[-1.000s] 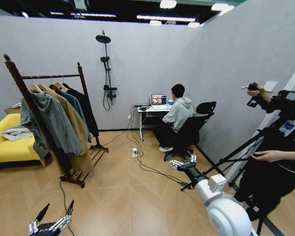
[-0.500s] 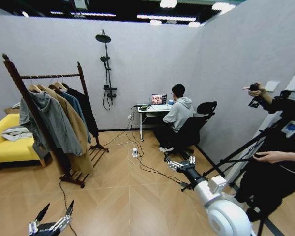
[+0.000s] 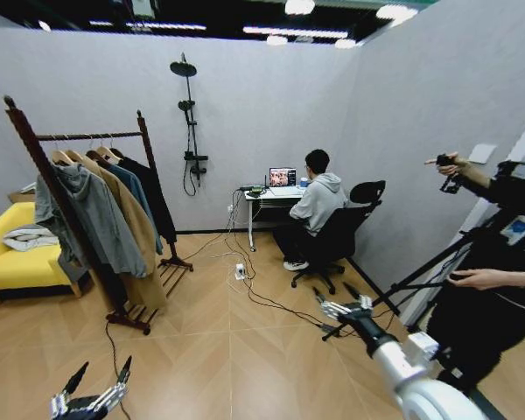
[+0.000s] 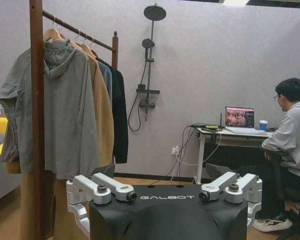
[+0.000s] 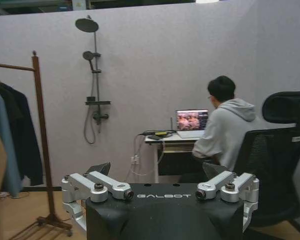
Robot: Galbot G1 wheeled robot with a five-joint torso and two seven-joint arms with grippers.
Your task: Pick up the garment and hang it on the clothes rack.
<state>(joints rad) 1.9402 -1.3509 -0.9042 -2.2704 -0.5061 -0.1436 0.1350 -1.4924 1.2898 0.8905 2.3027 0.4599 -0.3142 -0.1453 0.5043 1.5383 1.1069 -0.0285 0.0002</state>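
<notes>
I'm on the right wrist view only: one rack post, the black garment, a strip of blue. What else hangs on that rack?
Observer: Head view shows four pieces on the clothes rack: a grey hoodie nearest us, a tan coat, a teal jacket, then the black garment at the far end.
Operator: Where's my left gripper?
Observer: The left gripper is low in front of the robot, open and empty, short of the rack's base.
Operator: And the right one against the rack?
Observer: The right gripper is out over the floor, well to the right of the rack.
</notes>
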